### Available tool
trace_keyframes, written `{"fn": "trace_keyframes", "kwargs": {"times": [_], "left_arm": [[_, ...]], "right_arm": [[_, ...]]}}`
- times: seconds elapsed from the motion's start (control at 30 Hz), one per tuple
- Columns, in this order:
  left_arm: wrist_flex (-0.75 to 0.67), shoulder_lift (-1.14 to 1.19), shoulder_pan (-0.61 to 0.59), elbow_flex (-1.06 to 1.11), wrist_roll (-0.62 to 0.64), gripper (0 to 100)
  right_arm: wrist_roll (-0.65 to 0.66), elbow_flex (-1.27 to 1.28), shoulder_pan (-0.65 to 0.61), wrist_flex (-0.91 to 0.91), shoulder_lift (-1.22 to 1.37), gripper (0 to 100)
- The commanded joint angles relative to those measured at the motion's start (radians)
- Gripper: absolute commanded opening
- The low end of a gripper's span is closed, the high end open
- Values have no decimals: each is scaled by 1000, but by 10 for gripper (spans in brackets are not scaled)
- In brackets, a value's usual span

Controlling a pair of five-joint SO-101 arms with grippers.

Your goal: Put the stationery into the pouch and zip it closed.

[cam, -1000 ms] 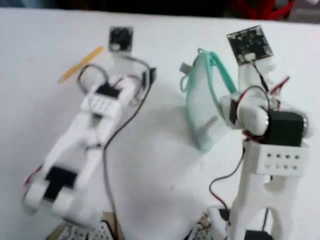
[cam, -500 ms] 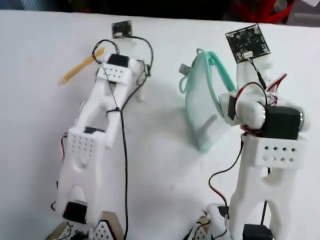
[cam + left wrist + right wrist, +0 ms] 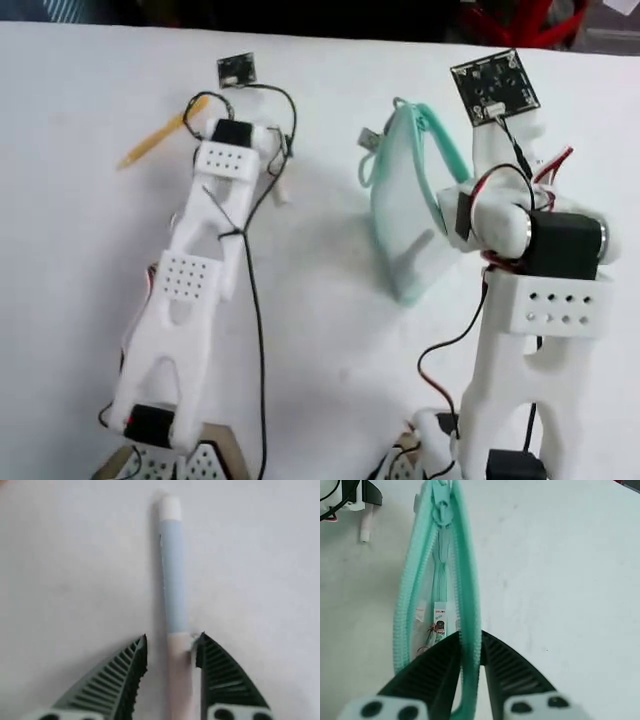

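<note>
1. The pouch [image 3: 466, 570] is mint-green with clear sides. It stands on edge with its zip mouth open, directly ahead of my right gripper [image 3: 468, 652].
2. My right gripper is clamped on one zip edge of the pouch, with the jaws pressed tight against the tape on either side.
3. The zip slider [image 3: 441, 512] sits at the end of the mouth farthest from my right gripper.
4. A few small items lie low inside the pouch, close to my right gripper's tips. They are too small to tell what they are.
5. The pen [image 3: 171, 580] lies flat on the white worktop [image 3: 330, 330] and runs straight out from my left gripper [image 3: 170, 652].
6. The pen has a pale blue barrel, and its white tip points away from my left gripper. Its pinkish end passes back between the jaws.
7. My left gripper is spread open and straddles the pen low over the worktop. One jaw tip is right against the pen and the other stands a little off it, so nothing is gripped.
8. In the high view the pouch stands to the inner side of my left gripper, apart from it, with bare worktop between them.
9. A yellow pencil [image 3: 160, 130] lies on the worktop to the outer side of my left gripper, away from the pouch and touching neither.
</note>
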Motion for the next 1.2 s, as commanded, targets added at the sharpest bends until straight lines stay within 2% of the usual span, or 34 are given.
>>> {"fn": "trace_keyframes", "kwargs": {"times": [0.0,0.07,0.17,0.27,0.37,0.6,0.87,1.17], "left_arm": [[2,-2,-7,-54,-94,50],[-8,-2,-4,-52,-149,22],[15,-4,-5,-58,-133,24],[110,-25,-1,-101,-135,24],[236,-77,8,-235,-141,24],[427,-415,16,-227,-143,24],[442,-825,85,-221,-330,24],[442,-1268,128,-221,-338,23]], "right_arm": [[25,2,8,12,-15,19],[26,2,12,12,-15,19],[26,2,12,13,-15,19],[26,2,10,12,-15,19],[21,2,5,7,-15,19],[18,2,4,5,-5,19],[18,2,-70,4,-4,19],[17,2,-85,4,-4,19]]}}
